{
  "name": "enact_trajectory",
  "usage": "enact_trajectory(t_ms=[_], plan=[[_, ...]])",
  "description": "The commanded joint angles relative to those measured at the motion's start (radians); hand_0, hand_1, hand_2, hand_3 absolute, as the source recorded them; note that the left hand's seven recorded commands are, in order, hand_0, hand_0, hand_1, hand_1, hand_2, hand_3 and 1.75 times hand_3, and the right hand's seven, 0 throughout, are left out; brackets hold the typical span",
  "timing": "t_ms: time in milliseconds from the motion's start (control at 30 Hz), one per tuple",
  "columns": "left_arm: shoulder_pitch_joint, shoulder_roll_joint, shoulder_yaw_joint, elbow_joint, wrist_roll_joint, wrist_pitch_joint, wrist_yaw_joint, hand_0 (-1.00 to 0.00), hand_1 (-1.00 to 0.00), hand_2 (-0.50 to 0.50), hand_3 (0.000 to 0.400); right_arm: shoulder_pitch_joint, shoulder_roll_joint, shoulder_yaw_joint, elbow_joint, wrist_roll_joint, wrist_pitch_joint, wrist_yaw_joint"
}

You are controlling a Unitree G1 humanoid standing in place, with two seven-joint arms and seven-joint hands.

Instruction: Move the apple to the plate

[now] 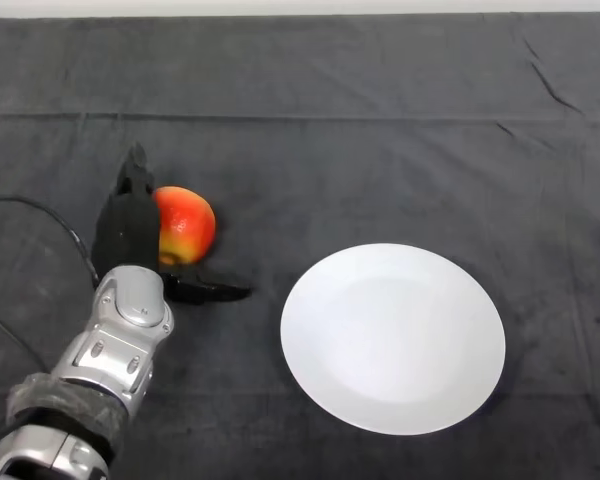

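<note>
Left hand (130, 235) is open beside the red-yellow apple (187, 224) on the tabletop (380, 130), white plate (393, 338) well off to its right.

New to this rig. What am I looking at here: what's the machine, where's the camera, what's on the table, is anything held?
This is a single picture from a camera on a humanoid robot's head, looking down at a table covered with a dark cloth. The silver-grey left arm comes in from the lower left and ends in a black hand. That hand sits against the left side of a red and yellow apple, with fingers behind it and the thumb reaching out below it, open and not yet holding it. To the right, apart from the apple, lies a round white plate with nothing on it. The job is moving the apple onto that plate.
</note>
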Motion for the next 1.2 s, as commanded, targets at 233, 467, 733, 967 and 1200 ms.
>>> enact_trajectory(t_ms=[233, 467, 733, 967, 1200], plan=[[-0.061, 0.002, -0.046, 0.035, 0.011, 0.004, -0.011, -1.00, -1.00, 0.00, 0.400, -0.031, -0.046, -0.0180, 0.005, -0.0013, 0.013, -0.0019], [-0.082, 0.000, -0.073, -0.025, 0.037, 0.067, 0.012, -1.00, -1.00, 0.00, 0.400, -0.031, -0.047, -0.0179, 0.006, -0.0014, 0.014, -0.0011], [-0.101, -0.016, -0.129, -0.228, 0.076, 0.209, 0.036, -1.00, -1.00, 0.00, 0.400, -0.031, -0.047, -0.0176, 0.007, -0.0015, 0.014, -0.0006], [-0.067, -0.021, -0.205, -0.426, 0.102, 0.283, 0.039, -1.00, -1.00, 0.00, 0.400, -0.031, -0.046, -0.0174, 0.006, -0.0016, 0.013, -0.0007], [-0.047, -0.038, -0.304, -0.543, 0.098, 0.324, 0.034, -1.00, -1.00, 0.00, 0.400, -0.031, -0.046, -0.0173, 0.006, -0.0016, 0.013, -0.0009]])
